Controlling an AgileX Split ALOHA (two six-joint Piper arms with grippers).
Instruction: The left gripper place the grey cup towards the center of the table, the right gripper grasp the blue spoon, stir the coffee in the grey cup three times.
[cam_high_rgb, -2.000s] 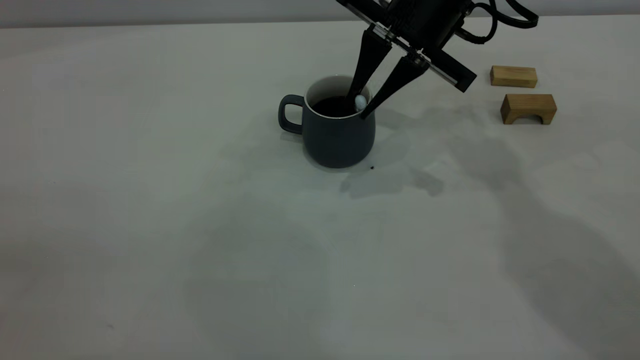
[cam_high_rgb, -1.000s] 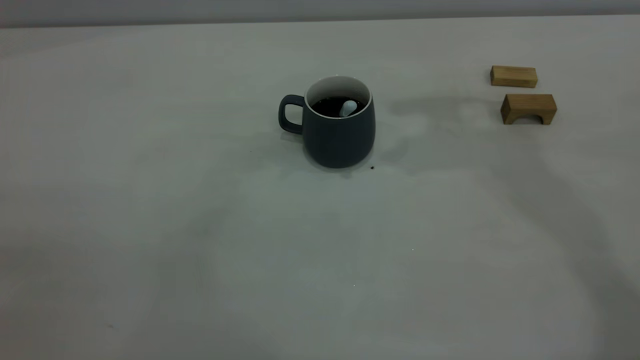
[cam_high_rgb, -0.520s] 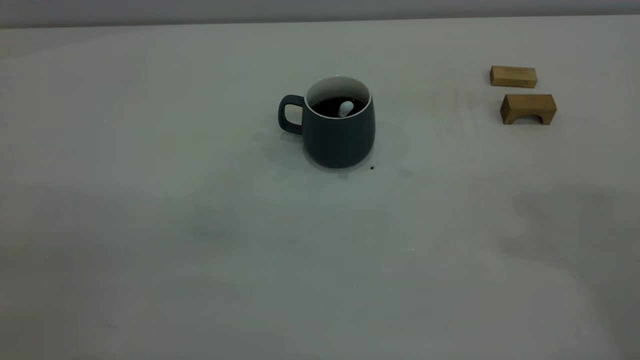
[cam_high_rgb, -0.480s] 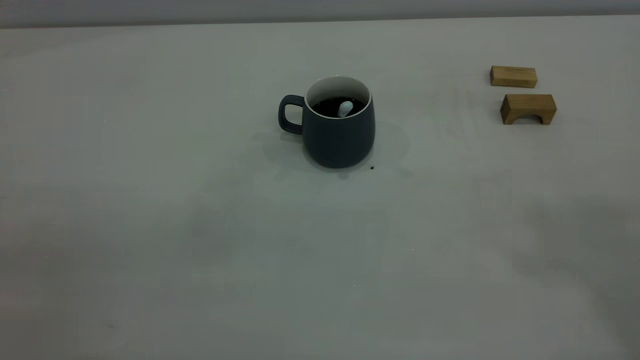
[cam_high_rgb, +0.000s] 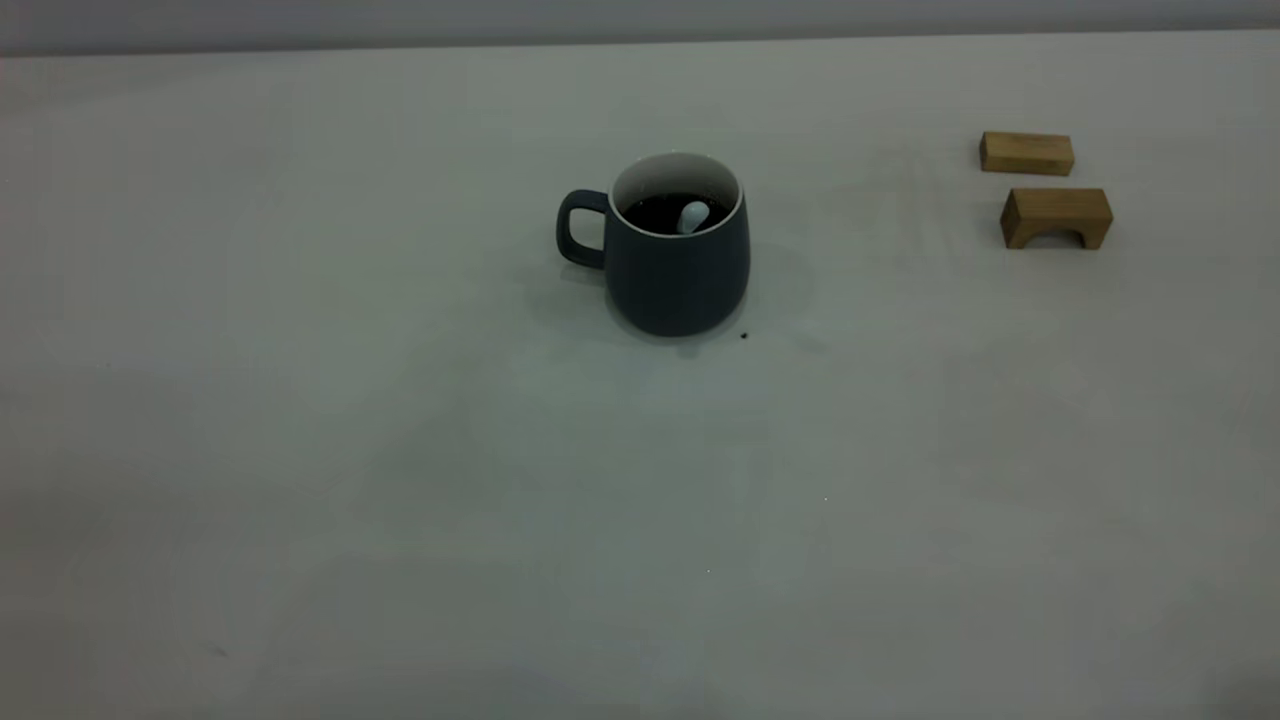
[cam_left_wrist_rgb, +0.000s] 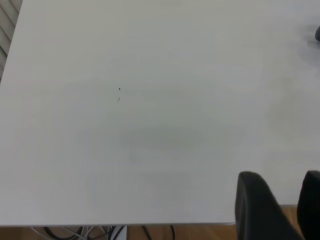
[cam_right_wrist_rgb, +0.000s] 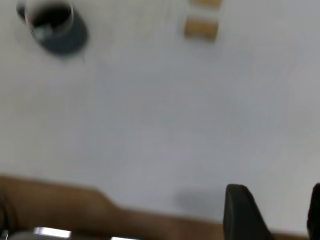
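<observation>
Grey cup (cam_high_rgb: 677, 262): stands upright on the table (cam_high_rgb: 400, 450), its loop handle on the side away from the wooden blocks; also seen far off in the right wrist view (cam_right_wrist_rgb: 56, 29)
Coffee (cam_high_rgb: 660, 212): dark liquid inside the grey cup, below the white rim
Blue spoon (cam_high_rgb: 692, 216): rests inside the grey cup, only its pale end showing above the coffee, leaning toward the cup wall; nothing grips it
Wooden blocks: a flat block (cam_high_rgb: 1027, 153) and an arched block (cam_high_rgb: 1057, 217) lie well apart from the grey cup, on the side opposite its handle
Left gripper (cam_left_wrist_rgb: 282, 205): far from the grey cup, over the table's edge; fingers parted, grasping nothing
Right gripper (cam_right_wrist_rgb: 275, 212): well away from the grey cup, near the table's edge; fingers spread apart, released and empty
</observation>
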